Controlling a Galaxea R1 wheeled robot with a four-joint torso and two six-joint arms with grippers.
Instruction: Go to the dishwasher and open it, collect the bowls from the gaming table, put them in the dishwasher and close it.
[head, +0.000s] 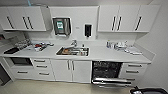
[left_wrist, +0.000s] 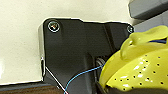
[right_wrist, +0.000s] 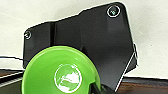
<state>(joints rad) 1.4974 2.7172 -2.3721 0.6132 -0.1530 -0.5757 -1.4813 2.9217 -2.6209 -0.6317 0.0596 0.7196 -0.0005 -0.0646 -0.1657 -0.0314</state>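
dishwasher (head: 106, 71) door down – floor (head: 45, 87) open | grips unclear – yellow bowl (left_wrist: 140, 67), green bowl (right_wrist: 61, 72)

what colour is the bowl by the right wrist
Bright green, with a white round emblem inside; the bowl shows best in the right wrist view.

White countertop (head: 105, 53), inset steel sink (head: 73, 51), cluttered dishes (head: 40, 46) at one end, bottles (head: 117, 45) at the other

Both wrists carried low, each with a bowl close in front of it

At the left wrist sits a yellow-green speckled bowl (left_wrist: 140, 67); at the right wrist, a bright green bowl (right_wrist: 61, 72). Neither gripper's fingers can be made out.
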